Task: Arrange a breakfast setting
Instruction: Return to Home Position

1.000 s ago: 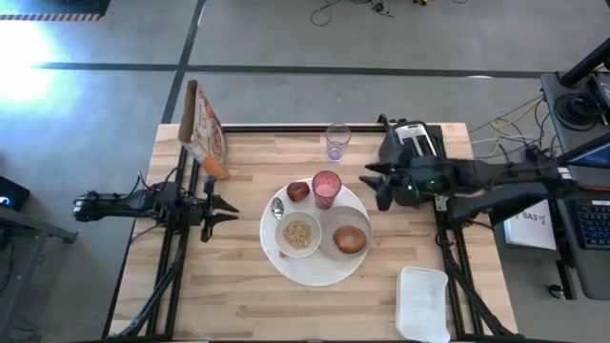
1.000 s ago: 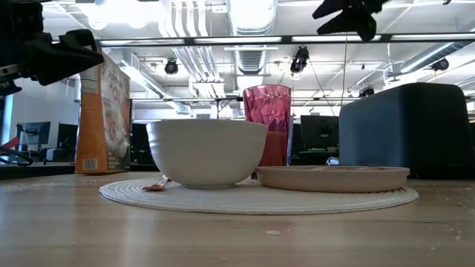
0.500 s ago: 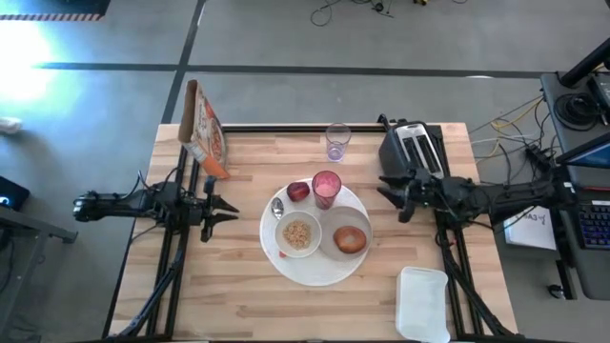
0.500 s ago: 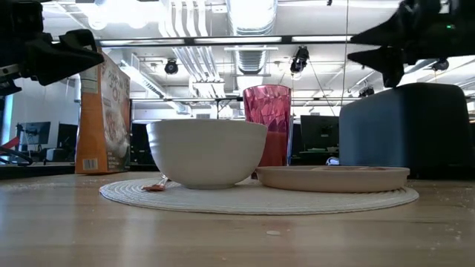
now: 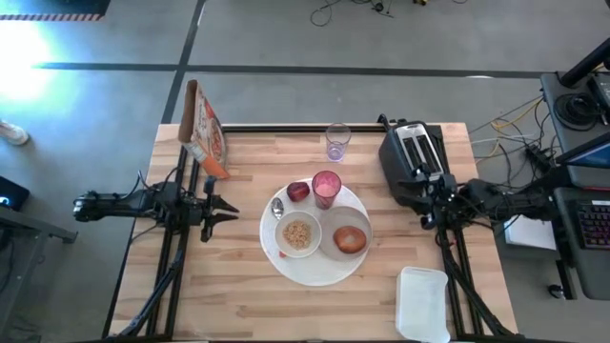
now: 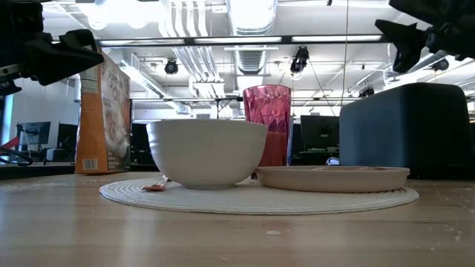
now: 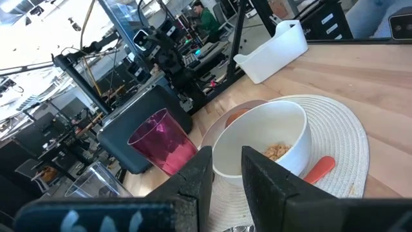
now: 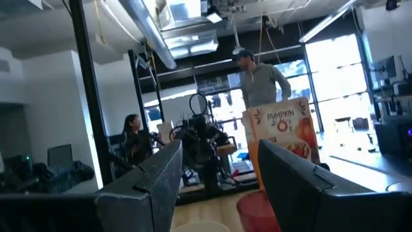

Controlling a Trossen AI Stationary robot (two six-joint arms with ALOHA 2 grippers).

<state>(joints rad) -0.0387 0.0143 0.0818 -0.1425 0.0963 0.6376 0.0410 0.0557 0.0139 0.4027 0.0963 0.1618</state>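
Note:
The big round white placemat [image 5: 316,270] lies mid-table. On it stand the small white bowl [image 5: 298,233] with cereal and the small pale plate [image 5: 331,250] with the browned bread ring [image 5: 350,239]. The pink cup [image 5: 326,189], the dark-red fruit [image 5: 298,191] and the metal spoon [image 5: 277,207] sit at its far rim. My left gripper [image 5: 225,209] hovers level at the placemat's left, mostly shut and empty. My right gripper [image 5: 408,198] is open and empty at the table's right edge, beside the toaster. In the right wrist view nothing lies between its fingers [image 8: 154,174].
A cereal box [image 5: 203,129] stands at the far left, a clear glass [image 5: 336,141] at the far middle, a dark toaster [image 5: 413,152] at the far right. A white rectangular tray [image 5: 422,303] lies at the near right. People show in the room beyond.
My right gripper has drawn back from beside the pink cup toward the table's right edge and sunk lower. It has tipped up from pointing downward to about level, and stays open and empty. The breakfast things have kept their places.

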